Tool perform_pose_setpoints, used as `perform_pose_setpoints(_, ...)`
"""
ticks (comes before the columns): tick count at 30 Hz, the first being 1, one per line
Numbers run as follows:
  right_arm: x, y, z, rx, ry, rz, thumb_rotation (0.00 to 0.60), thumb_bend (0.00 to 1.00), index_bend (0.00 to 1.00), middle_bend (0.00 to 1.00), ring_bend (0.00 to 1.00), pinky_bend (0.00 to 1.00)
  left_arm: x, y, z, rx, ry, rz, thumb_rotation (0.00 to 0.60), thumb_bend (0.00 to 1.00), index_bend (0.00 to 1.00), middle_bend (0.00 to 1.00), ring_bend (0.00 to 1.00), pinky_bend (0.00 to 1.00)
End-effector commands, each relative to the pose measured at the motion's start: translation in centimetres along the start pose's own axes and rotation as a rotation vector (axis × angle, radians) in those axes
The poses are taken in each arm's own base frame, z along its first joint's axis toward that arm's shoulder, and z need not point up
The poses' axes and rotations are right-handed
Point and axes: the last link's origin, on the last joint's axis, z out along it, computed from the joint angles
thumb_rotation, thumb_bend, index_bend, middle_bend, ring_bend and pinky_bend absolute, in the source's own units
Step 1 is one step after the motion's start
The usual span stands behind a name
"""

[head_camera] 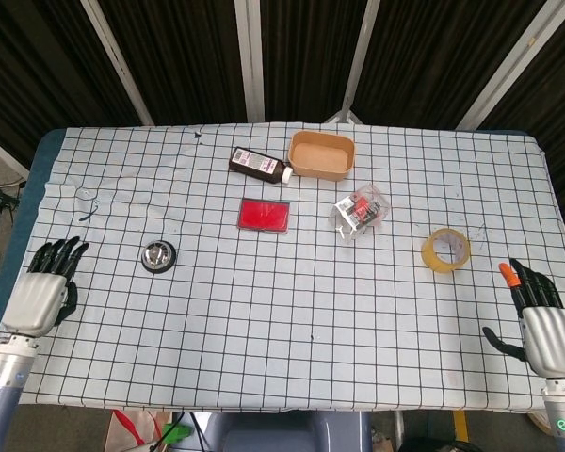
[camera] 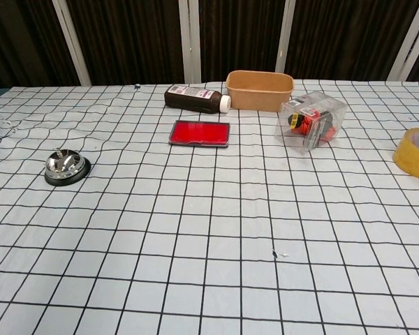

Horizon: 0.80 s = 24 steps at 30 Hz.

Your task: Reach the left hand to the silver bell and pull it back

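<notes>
The bell [head_camera: 159, 256] sits on the left part of the desk [head_camera: 292, 320], upright on a black base, apart from all other items. The left hand [head_camera: 45, 290] lies over the desk's left edge, well short of the bell, fingers extended and somewhat apart, holding nothing. The right hand [head_camera: 544, 325] rests at the right edge, fingers apart, empty. Neither hand shows in the chest view.

Assessment: the bell looks rigid, metal, fairly light, with a polished dome likely to slip under fingertips. The wider black base offers the surer purchase; hooking fingers behind the far side of the base and dragging should serve. The cloth is wrinkled nearby and may bunch during the pull.
</notes>
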Motion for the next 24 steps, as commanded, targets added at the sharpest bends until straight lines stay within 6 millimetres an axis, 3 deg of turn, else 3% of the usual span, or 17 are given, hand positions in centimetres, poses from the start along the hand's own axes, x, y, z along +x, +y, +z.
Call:
perform_pose_setpoints(1, 0.0, 0.0, 0.0, -0.001, 0.001, 0.000, 0.600, 0.25, 0.03, 0.03, 0.09, 0.10, -1.3, 1.2, 3.7, -0.057, -0.034, -0.007, 0.600, 1.00, 0.00, 0.02, 0.00, 0.00)
perform_pose_setpoints(8, 0.2, 0.2, 0.0, -0.003, 0.005, 0.010, 0.600, 0.25, 0.03, 0.03, 0.09, 0.10, -3.2, 3.5, 7.3, -0.114, -0.051, 0.020, 0.600, 1.00, 0.00, 0.02, 0.00, 0.00)
perform_pose_setpoints(13, 0.4, 0.3, -0.1, -0.005, 0.013, 0.021, 0.600, 0.25, 0.03, 0.03, 0.09, 0.10, -5.0, 5.4, 8.8, -0.144, -0.073, 0.030, 0.600, 1.00, 0.00, 0.02, 0.00, 0.01)
perform_pose_setpoints(24, 0.7, 0.5, -0.1, -0.007, 0.023, 0.034, 0.600, 0.25, 0.03, 0.03, 0.09, 0.10, -8.5, 7.1, 10.7, -0.144, -0.145, 0.076, 0.600, 1.00, 0.00, 0.02, 0.00, 0.00)
